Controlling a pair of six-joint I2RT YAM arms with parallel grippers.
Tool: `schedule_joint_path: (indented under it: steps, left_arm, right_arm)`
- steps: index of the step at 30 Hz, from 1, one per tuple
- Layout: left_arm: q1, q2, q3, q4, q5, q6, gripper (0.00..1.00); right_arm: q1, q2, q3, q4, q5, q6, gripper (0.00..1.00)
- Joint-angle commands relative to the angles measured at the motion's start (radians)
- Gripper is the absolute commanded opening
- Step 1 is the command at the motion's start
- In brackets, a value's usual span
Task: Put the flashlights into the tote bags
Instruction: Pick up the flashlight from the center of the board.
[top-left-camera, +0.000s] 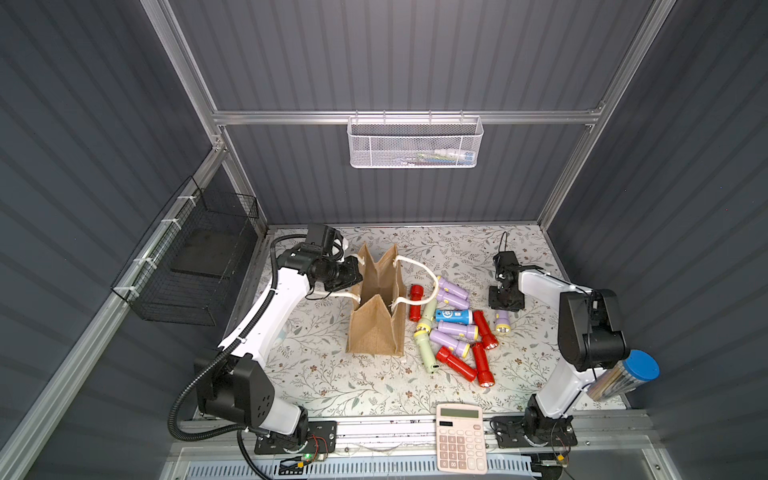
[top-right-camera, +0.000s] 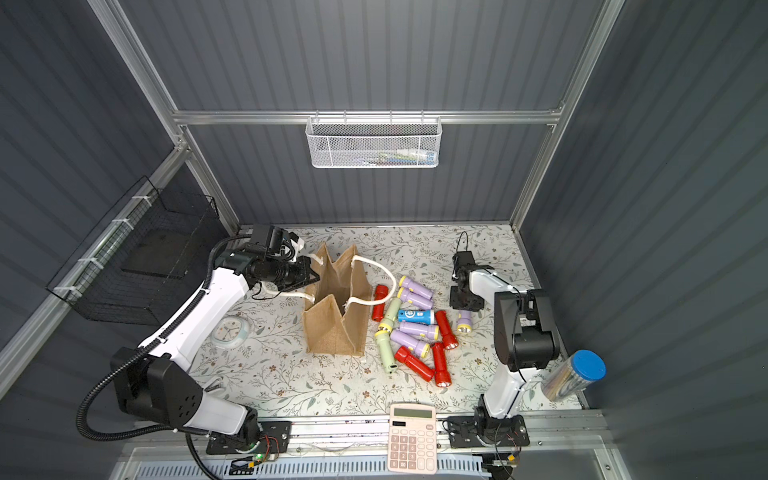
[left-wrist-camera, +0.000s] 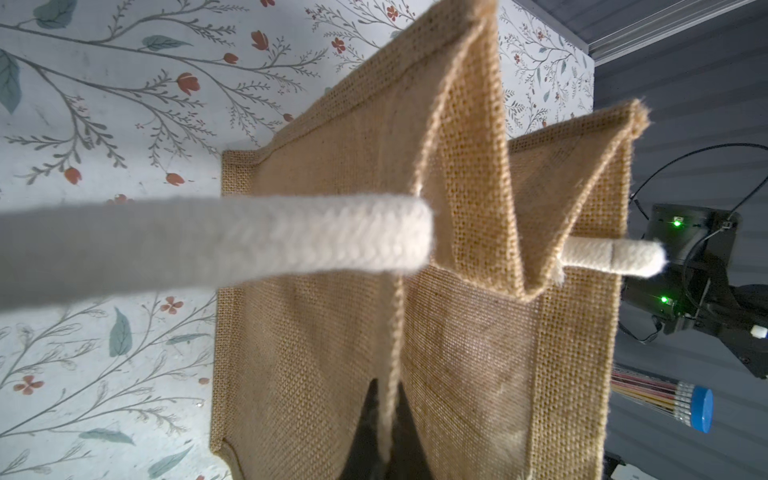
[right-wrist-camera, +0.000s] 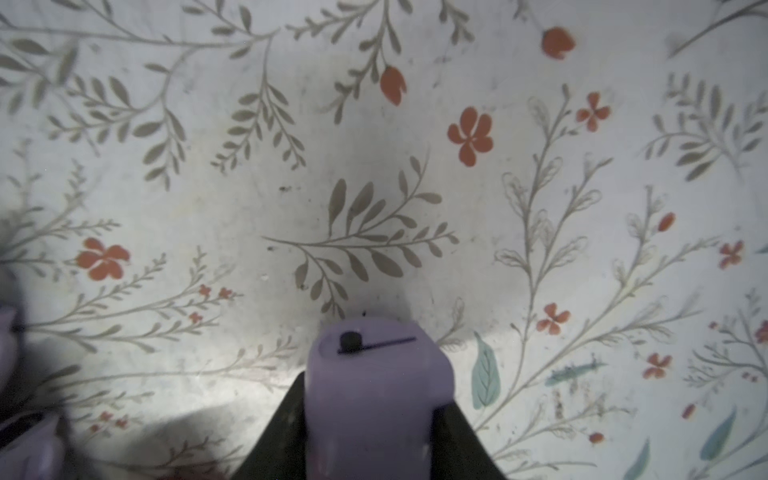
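Clamping lilac flashlight (right-wrist-camera: 376, 365), right hand (right-wrist-camera: 370, 419) points down — left hand (left-wrist-camera: 388, 419) pinches tote bag (left-wrist-camera: 478, 353).

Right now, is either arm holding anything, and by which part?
The right end effector grips a lilac flashlight by its body, tail poking out. The left end effector pinches the tote bag by the top rim of its side wall.

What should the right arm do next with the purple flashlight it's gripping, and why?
Probably lift it straight up. The right gripper is shut on the lilac flashlight, low by the table, while the tote bag stands much taller, its rim pinched by the left gripper. It needs height to clear the other flashlights and the rim.
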Motion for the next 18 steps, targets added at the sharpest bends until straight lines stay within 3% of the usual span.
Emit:
schedule_joint_path:
  steps: [1,18]
  left_arm:
    - [-0.021,-0.013,0.002,0.027,0.031,-0.02,0.0]
    - [-0.024,-0.13,-0.125,0.092,-0.085,-0.114,0.0]
  right_arm:
    - [0.015,-0.094,0.034,-0.015,-0.045,-0.002,0.21]
    - [0.239,-0.292,0.339,-0.183,-0.125,0.131,0.18]
